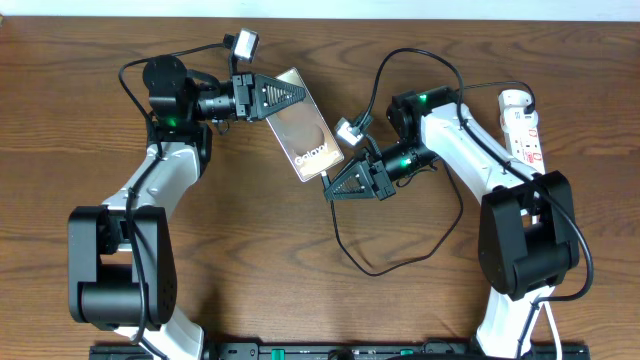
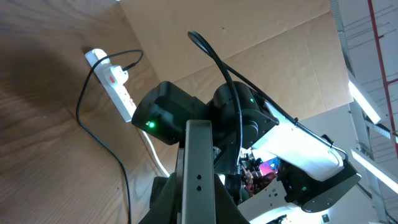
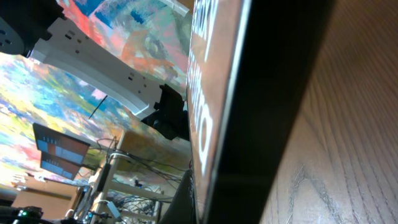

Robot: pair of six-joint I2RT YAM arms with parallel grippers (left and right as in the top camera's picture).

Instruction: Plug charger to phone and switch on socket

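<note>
Two robot arms meet over a wooden table (image 1: 260, 250), with the job only partly done. To the left of the phone (image 1: 305, 128), the left gripper (image 1: 285, 95) is clenched on the phone's upper end and holds it slanted, glossy face up. I cannot tell whether its lower end rests on the wood. At the phone's lower end, by the white lettering, the right gripper (image 1: 335, 188) is squeezed closed. The black charger (image 1: 380, 270) runs right into it, so it appears to pinch the plug end, though the tip itself is hidden. The right wrist view shows the phone's lettered face and dark edge (image 3: 249, 93) pressed close against the lens, with no plug visible, so I judge the cable is lined up but not proven seated. Well to the right of the phone lies the socket (image 1: 525, 125), a white strip near the table's far edge. In the left wrist view the cable's other end is already in that strip (image 2: 118, 87). Whether its red switch is on cannot be read, and no gripper is near it, so the switching looks left to do. Bare wood lies open below and to the left of the phone. To its right, the slack cable loop and the right arm's own elbow crowd the path to the strip.
</note>
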